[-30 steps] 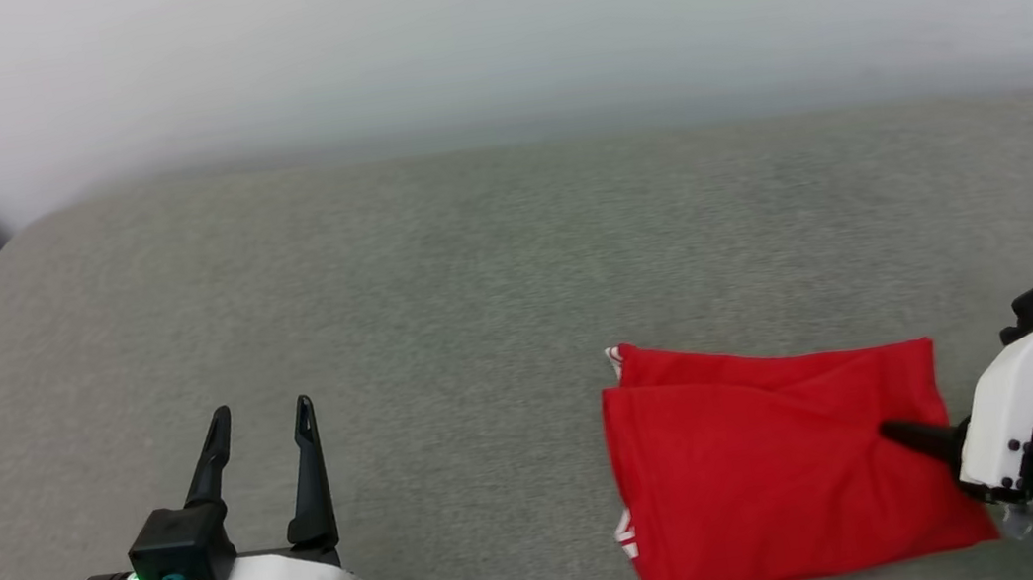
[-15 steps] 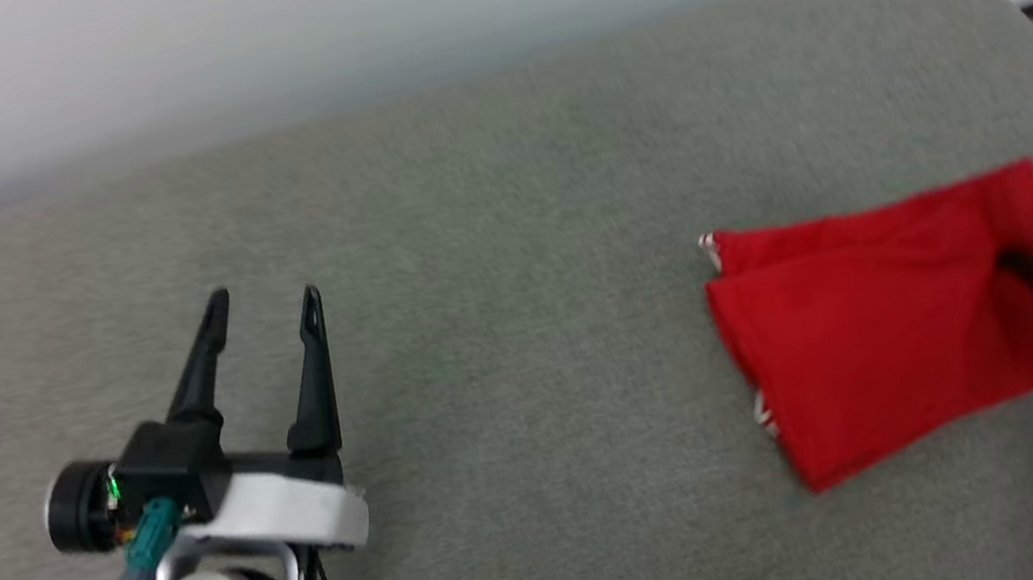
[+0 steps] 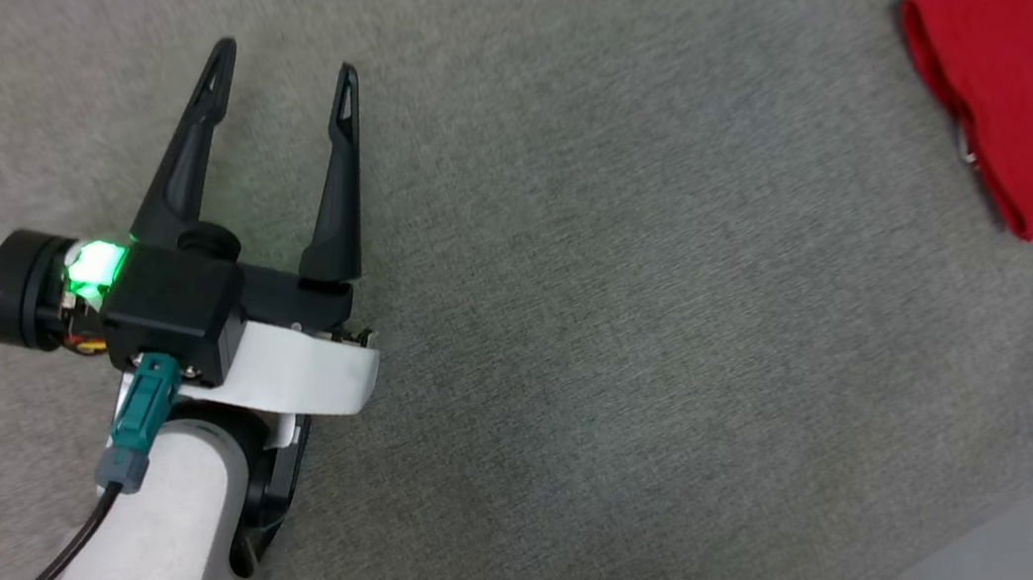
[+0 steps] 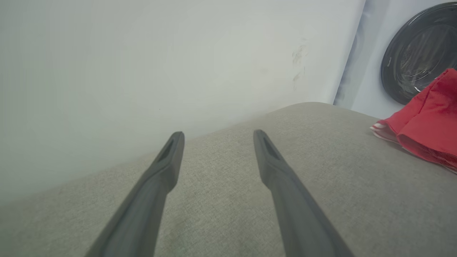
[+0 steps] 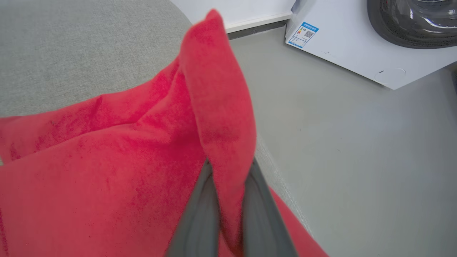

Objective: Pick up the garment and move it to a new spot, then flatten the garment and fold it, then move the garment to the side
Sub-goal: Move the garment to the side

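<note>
Red cloth item, the garment point(image 3: 1022, 34): it is lying folded at the far right of the head view and running off that frame's right edge. Red-and-white striped trim is peeking out at its upper left corner.

Grey woven surface point(image 3: 632, 335): it is carrying the garment. In the right wrist view the garment point(image 5: 107, 171) is sitting close to the rounded edge of the surface point(image 5: 71, 46), with pale grey floor point(image 5: 357, 160) lying beyond.

Right tool point(image 5: 228, 185): it is clenching a raised ridge of the garment. Two dark fingers point(image 5: 200, 217) are pinching the red cloth, which is standing up between them and hiding their tips. The rest of the cloth is spreading away to that view's left.

Left tool point(image 3: 284, 58): it is standing released, with its fingers spread wide and nothing between them. It is sitting over bare surface, well apart from the garment. It is not touching the surface. A green light point(image 3: 96, 265) is glowing on its body, and a teal connector point(image 3: 139, 419) with a black cable is plugging in below.

In the left wrist view the left tool point(image 4: 218, 133) is pointing toward a pale wall point(image 4: 142, 71), with the garment point(image 4: 428, 125) showing at the right.

White washing machine point(image 5: 357, 46): it is standing on the floor and bearing a blue label point(image 5: 302, 34).
</note>
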`<state>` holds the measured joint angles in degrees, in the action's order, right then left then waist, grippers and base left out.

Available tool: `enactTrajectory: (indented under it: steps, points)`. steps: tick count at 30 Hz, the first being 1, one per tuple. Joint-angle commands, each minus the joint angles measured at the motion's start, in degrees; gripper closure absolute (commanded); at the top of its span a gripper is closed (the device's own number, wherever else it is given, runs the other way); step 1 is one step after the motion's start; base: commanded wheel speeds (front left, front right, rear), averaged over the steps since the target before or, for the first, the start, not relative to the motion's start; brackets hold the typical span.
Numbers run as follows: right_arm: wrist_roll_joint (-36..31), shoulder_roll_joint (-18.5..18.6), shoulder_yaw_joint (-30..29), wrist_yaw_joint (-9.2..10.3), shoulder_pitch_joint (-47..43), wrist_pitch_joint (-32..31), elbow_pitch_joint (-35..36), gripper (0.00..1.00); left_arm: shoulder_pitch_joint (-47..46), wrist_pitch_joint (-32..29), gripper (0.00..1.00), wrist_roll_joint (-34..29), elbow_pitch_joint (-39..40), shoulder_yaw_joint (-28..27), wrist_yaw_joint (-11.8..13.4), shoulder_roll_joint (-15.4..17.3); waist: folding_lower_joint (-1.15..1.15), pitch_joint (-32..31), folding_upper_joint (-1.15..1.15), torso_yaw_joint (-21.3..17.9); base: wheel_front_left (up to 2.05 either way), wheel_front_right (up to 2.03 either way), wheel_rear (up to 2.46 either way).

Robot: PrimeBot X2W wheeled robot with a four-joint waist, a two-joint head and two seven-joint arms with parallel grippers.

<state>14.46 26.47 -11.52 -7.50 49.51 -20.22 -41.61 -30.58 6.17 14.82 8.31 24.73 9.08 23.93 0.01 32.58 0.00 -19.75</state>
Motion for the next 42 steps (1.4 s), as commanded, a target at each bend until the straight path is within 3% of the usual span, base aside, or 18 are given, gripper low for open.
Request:
enactTrajectory:
  steps: [1, 2, 3, 4, 5, 13, 18, 23, 33, 42]
  points:
    - [-1.2, -1.0, -0.6, 0.03, 1.1, 2.7, -1.9, 1.00, -1.1, -0.3, 0.00, -0.5, 0.6, 0.1, 0.0, 0.2, -0.01, 3.9, 0.00, -0.4, 0.00, 0.00, 0.00]
    - [-1.6, -1.3, -1.3, 0.03, 1.3, 4.2, -3.2, 1.00, -1.4, -0.4, 0.00, -0.6, 0.8, 0.3, -0.1, 0.1, -0.01, 4.2, 0.00, -0.1, 0.00, 0.00, 0.00]
    - [-1.8, -1.8, -1.9, 0.02, 1.7, 5.4, -4.6, 0.85, -1.7, -0.4, 0.00, -0.5, 0.9, 0.4, -0.1, 0.0, -0.01, 4.5, 0.00, 0.1, 0.00, 0.00, 0.00]
    - [-2.1, -2.3, -2.2, 0.02, 2.0, 6.6, -5.8, 0.55, -1.8, -0.4, 0.00, -0.6, 0.8, 0.6, -0.2, -0.1, -0.01, 4.6, 0.00, 0.3, 0.00, 0.00, 0.00]
    - [-2.8, -2.2, -2.3, 0.02, 2.3, 8.0, -6.6, 0.00, -1.8, -0.3, 0.00, -0.5, 0.7, 0.7, -0.1, -0.2, -0.01, 4.6, 0.00, 0.5, 0.00, 0.00, 0.00]
    - [-8.5, 0.4, -4.7, 0.03, 2.6, 17.4, -11.2, 0.00, 0.2, 1.9, 0.00, 0.6, -1.3, 0.6, 0.6, -1.2, -0.01, 0.6, 0.00, 2.0, 0.00, 0.00, 0.00]
    - [-12.2, 2.1, -3.9, 0.03, -0.3, 23.1, -10.9, 0.00, 4.2, 4.8, 0.00, 3.0, -4.7, 0.2, 1.6, -2.7, -0.01, -6.7, 0.00, 3.9, 0.00, 0.00, 0.00]
    - [-11.8, 1.3, 0.0, 0.03, -6.1, 26.0, -8.1, 0.00, 10.3, 6.8, 0.00, 6.0, -7.8, -1.3, 3.2, -4.2, -0.01, -14.4, 0.00, 6.9, 0.00, 0.00, 0.00]
    - [-4.1, -4.3, 6.9, 0.03, -24.6, 27.1, 6.8, 0.00, 21.1, 8.4, 0.00, 10.4, -11.2, -5.8, 5.2, -3.7, -0.01, -25.4, 0.00, 14.6, 0.00, 0.00, 0.00]
    - [-2.2, -11.4, 9.9, 0.03, -38.0, 24.8, 25.5, 0.00, 29.4, 8.7, 0.00, 12.6, -13.5, -9.9, 6.5, -0.7, -0.01, -32.2, 0.00, 17.3, 0.00, 0.00, 0.00]
